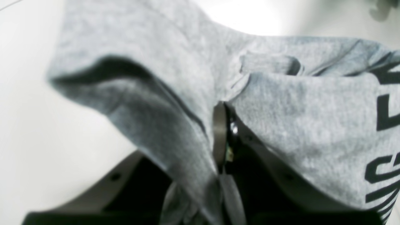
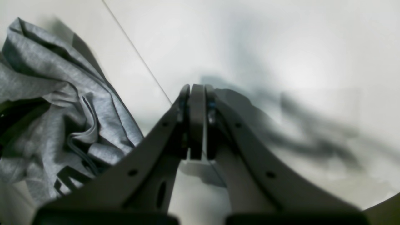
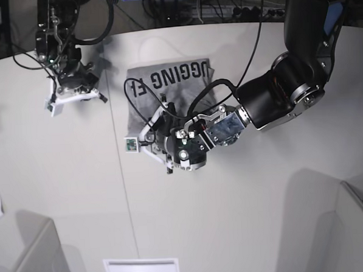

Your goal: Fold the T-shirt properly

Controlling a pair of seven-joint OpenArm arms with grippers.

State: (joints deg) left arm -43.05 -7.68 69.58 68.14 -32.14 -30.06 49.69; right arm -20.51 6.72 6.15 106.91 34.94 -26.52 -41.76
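The table is a broad white top with a thin seam running down it left of the middle, and most of it lies bare. On it, toward the far side and just right of the seam, lies the shirt, grey, folded into a rough block with black lettering facing up along its far edge. The left arm reaches in from the base view's right and bends low over the shirt's near edge. The right arm hangs at the far left, apart from the cloth. The left claw has its jaws drawn nearly together on a fold of the shirt: in its wrist view grey fabric drapes off both sides of the pinch and lettering shows at the right edge, so the cloth looks lifted from the table there. The right claw is closed on nothing, with the shirt heaped to one side of it and bare table beyond. I judge the step in hand to be a one-armed fold of the shirt, which already lies in a compact block. The next move likely calls for letting go of the pinched fold and drawing the left claw back, and for the right claw to stay clear of the cloth.
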